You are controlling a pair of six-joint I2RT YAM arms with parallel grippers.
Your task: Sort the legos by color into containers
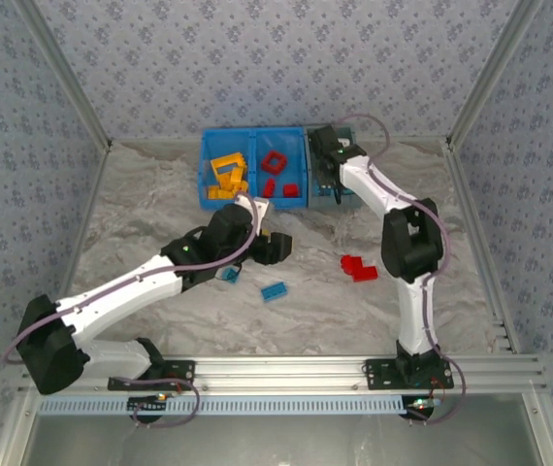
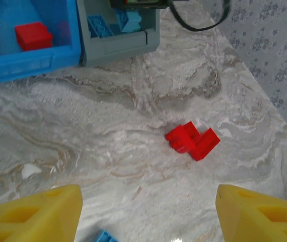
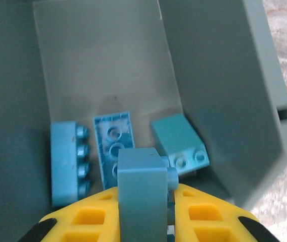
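We see walls (image 1: 257, 58) papered in a blue flower pattern around a table (image 1: 150, 209) under a marbled grey-white cover.

The left arm (image 1: 121, 286) rises from the 7 o'clock corner of the top view and reaches toward the table's centre. The right arm (image 1: 407, 243) rises from 5 o'clock and bends over to 12 o'clock.

At 12 o'clock stand the containers, joined in a row: a left blue bin (image 1: 228, 134), a middle blue bin (image 1: 281, 133) and a grey bin (image 3: 98, 55) at the right end.

The left gripper (image 2: 148, 201) hangs over the centre with its yellow fingers (image 2: 38, 212) spread wide and nothing between them. The right gripper (image 3: 143, 201) sits inside the grey bin, clamped on a pale blue brick (image 3: 141, 184) held above the bin floor.

Now the legos. A heap of yellow-orange pieces (image 1: 226, 177) lies in the left blue bin. The middle bin holds a red frame (image 1: 276, 160) and two red blocks (image 1: 289, 188). Three blue bricks (image 3: 114, 143) lie on the grey bin's floor under the held one.

A red cluster (image 1: 358, 267) lies on the cover at 4 o'clock from the centre, well apart from the bins. A blue brick (image 1: 274, 291) lies at 6 o'clock from the left gripper, and another blue piece (image 1: 229, 276) lies at its 8 o'clock, just beside the arm.
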